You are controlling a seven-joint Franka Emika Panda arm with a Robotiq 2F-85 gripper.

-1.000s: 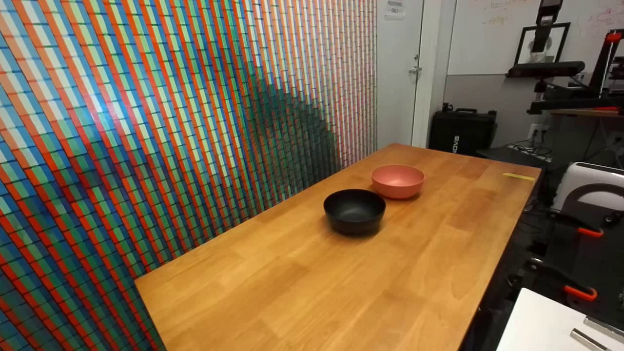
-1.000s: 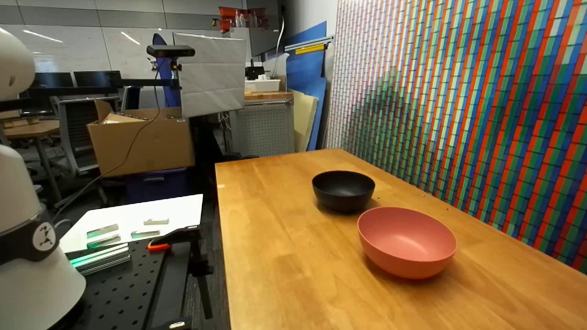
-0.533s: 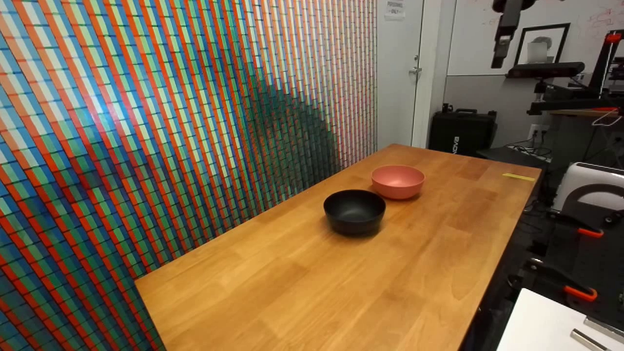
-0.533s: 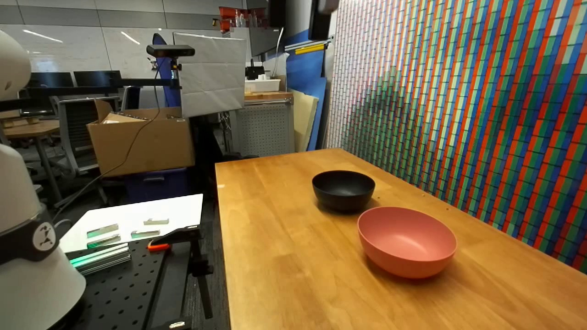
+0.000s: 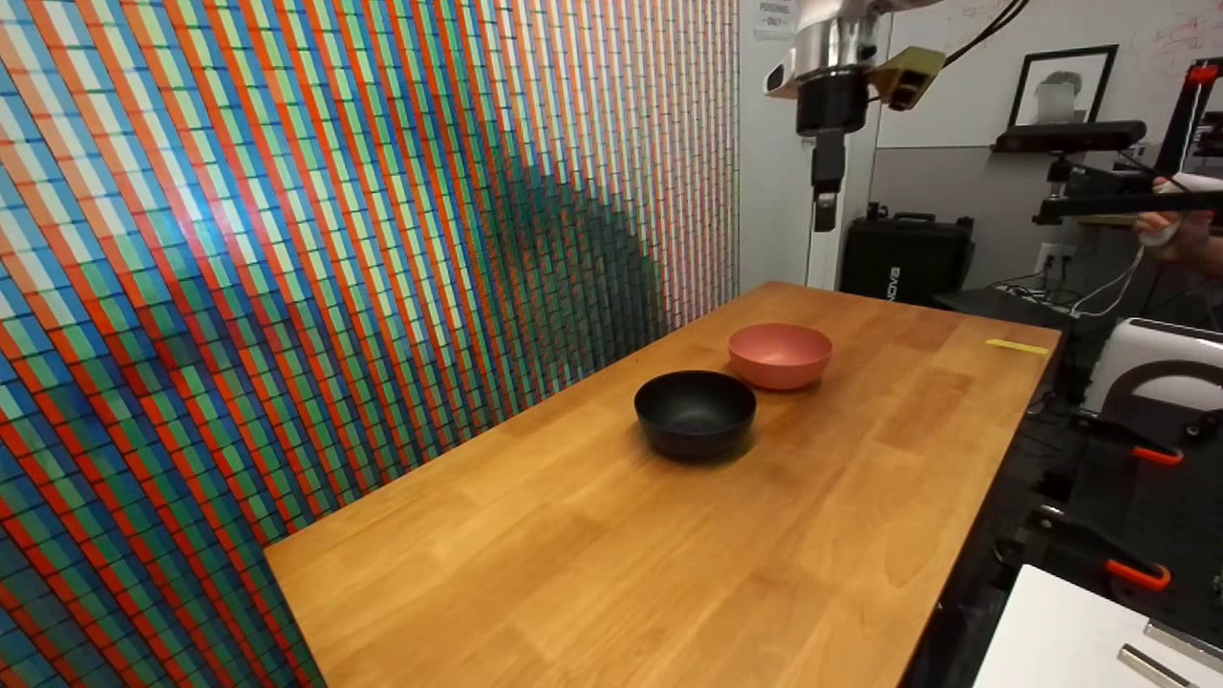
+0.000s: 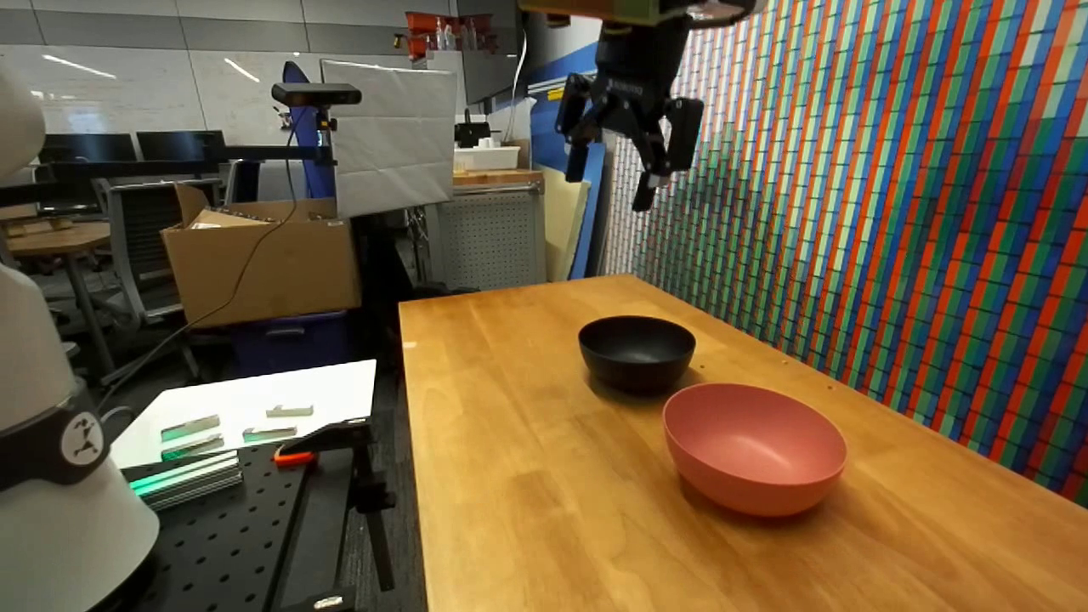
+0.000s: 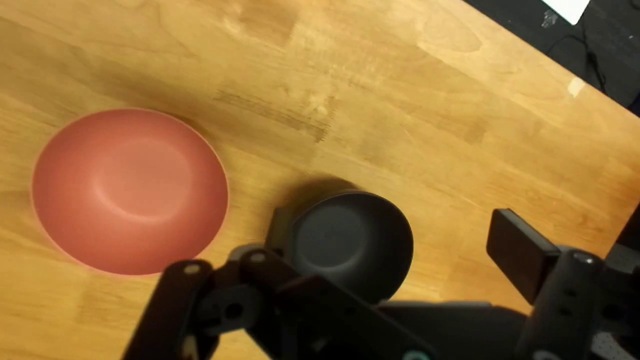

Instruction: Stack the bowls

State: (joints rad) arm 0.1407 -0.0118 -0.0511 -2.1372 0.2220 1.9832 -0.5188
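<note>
The black bowl (image 5: 695, 420) and the pink bowl (image 5: 781, 358) stand upright on the wooden table, close beside each other. They also show in an exterior view as the black bowl (image 6: 636, 357) and the pink bowl (image 6: 755, 450). My gripper (image 6: 609, 187) points down, open and empty, high above the table. In another exterior view the gripper (image 5: 824, 212) is seen side-on above the pink bowl's far side. In the wrist view the black bowl (image 7: 345, 235) lies below the open gripper (image 7: 395, 240), partly hidden by one finger. The pink bowl (image 7: 132, 190) is to the left.
The wooden table (image 5: 573, 564) runs along a multicoloured patterned wall (image 5: 382, 239). A black bench with a white board (image 6: 331, 387) stands beside the table's other edge. Yellow tape (image 5: 1017, 346) marks a table corner. A person's hand (image 5: 1180, 225) shows at the right edge.
My gripper has swung in over the table from the upper right in an exterior view and come lower. Both bowls have stayed in place. A hand has appeared at the right edge.
</note>
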